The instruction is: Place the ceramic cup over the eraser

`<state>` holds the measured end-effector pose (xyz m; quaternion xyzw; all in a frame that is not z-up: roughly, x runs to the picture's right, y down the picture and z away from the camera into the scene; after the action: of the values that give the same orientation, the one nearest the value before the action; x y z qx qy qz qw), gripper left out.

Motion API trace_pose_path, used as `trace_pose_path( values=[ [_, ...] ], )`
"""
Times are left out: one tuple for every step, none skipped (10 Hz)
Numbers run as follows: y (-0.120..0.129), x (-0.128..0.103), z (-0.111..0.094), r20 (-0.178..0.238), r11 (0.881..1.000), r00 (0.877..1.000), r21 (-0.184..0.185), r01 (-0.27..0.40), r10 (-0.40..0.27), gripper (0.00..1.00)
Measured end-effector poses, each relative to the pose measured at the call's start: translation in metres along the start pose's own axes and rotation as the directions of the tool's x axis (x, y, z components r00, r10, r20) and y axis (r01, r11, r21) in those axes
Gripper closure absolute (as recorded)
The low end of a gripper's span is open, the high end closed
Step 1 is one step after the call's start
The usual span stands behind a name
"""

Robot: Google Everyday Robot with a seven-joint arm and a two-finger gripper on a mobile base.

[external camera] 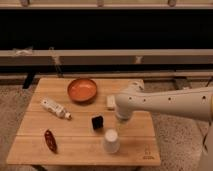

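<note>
A: While your end effector (120,121) hangs right of centre, what's its grip?
B: Cannot tell. Ceramic cup (111,140) stands just below-left of it; eraser (97,122) near, up-left of cup. You'd carry that way.

My claw (119,123) hangs over the right front part of a light wooden plank desk (75,147). The desk stands on a speckled grey-beige floor (11,107). Behind it runs a pale horizontal rail (90,56), and above that a wide black band of wall (100,30). The light is warm and dim.
</note>
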<state>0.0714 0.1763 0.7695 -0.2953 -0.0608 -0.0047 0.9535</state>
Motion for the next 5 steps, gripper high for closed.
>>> trace_pose_path(
  values=[
    [0.0, 0.0, 0.0, 0.0, 1.0, 1.0, 0.0, 0.0, 0.0, 0.2],
    [0.0, 0.0, 0.0, 0.0, 1.0, 1.0, 0.0, 0.0, 0.0, 0.2],
    [0.0, 0.0, 0.0, 0.0, 1.0, 1.0, 0.0, 0.0, 0.0, 0.2],
    [0.0, 0.0, 0.0, 0.0, 1.0, 1.0, 0.0, 0.0, 0.0, 0.2],
    [0.0, 0.0, 0.0, 0.0, 1.0, 1.0, 0.0, 0.0, 0.0, 0.2]
  ],
)
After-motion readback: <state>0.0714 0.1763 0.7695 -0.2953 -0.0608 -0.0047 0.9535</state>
